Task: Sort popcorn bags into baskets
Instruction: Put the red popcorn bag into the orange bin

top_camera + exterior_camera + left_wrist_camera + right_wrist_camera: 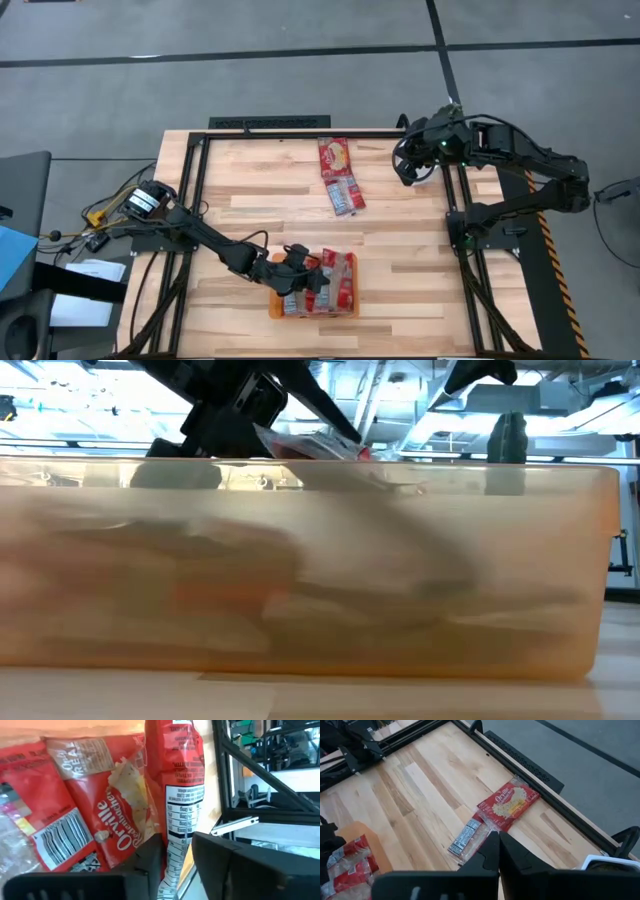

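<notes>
The orange tray (pixel 280 308) sits near the table's near edge and holds several red popcorn bags (pixel 335 285); its wall (pixel 520 560) fills the low view. My left gripper (pixel 298 268) is over the tray's left part, slightly open around one red bag (pixel 181 780). Two more bags lie flat on the table toward the far edge: a red and yellow one (pixel 334 157) (pixel 510 802) and a narrower one with silver (pixel 345 194) (pixel 467 837). My right gripper (pixel 408 168) (pixel 498 852) hovers shut to the right of them, touching nothing. My left gripper has a red bag between its two parted fingers at the end printed with the white nutrition panel (pixel 176 845). The bag stands edge-on in the gap and stretches away from the fingers over the bags in the tray. In the low view it shows above the tray's rim (pixel 315 446).
A black metal frame (pixel 270 132) runs along the table's far edge and both sides (pixel 452 200). Bare wood lies between the tray and the two loose bags. Cables and a small box (pixel 140 203) sit by the left arm's base.
</notes>
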